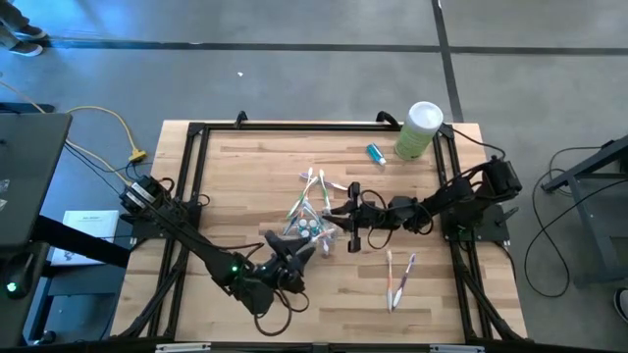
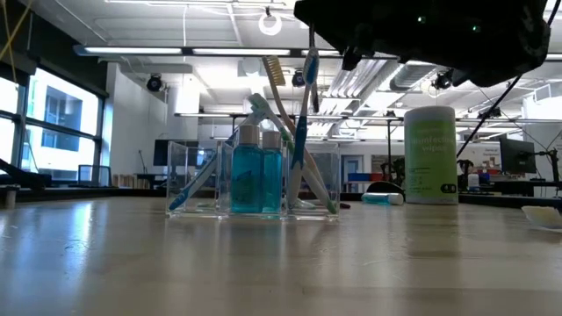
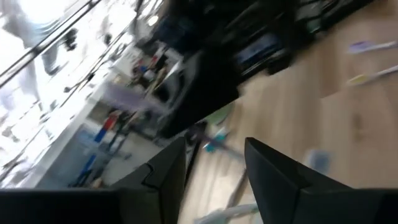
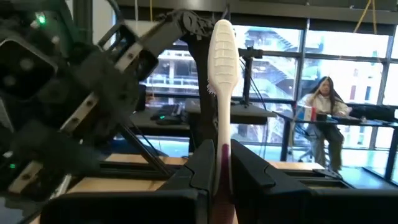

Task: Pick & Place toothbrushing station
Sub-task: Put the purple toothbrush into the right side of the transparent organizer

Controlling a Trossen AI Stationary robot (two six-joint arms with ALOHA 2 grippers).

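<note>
Clear cup (image 2: pixel 255 180): it is sitting near the middle of the wooden table (image 1: pixel 245 176), and from the low view it is carrying two blue white-capped tubes (image 2: pixel 257 175) upright in front, with several toothbrushes (image 2: pixel 303 114) leaning out of it at angles.

Left gripper (image 1: pixel 297 247): it is hovering just beside the cup on the front-left side, and its own wrist view is showing the two dark fingers (image 3: pixel 273 174) standing apart with a clear gap and nothing between them.

Right gripper (image 1: pixel 353 231): it is reaching in from the right, just beside the cup, fingers pinched together on the handle of a white toothbrush (image 4: pixel 222 74) that is standing upright, bristle head on top.

Loose toothbrushes: a pair (image 1: pixel 397 277) is lying flat on the table to the front right, well apart from the cup, and a few more (image 1: pixel 319 183) are fanning out at the back of the cup.

Stray tube (image 1: pixel 375 152): one small blue tube is lying on its side near the back of the table.

Pale-green canister (image 1: pixel 419 129): it is standing upright at the back-right corner, white lid on, just beside the stray tube.

Background: a person (image 4: pixel 320 102) is sitting at a desk by the windows in the right wrist view.
</note>
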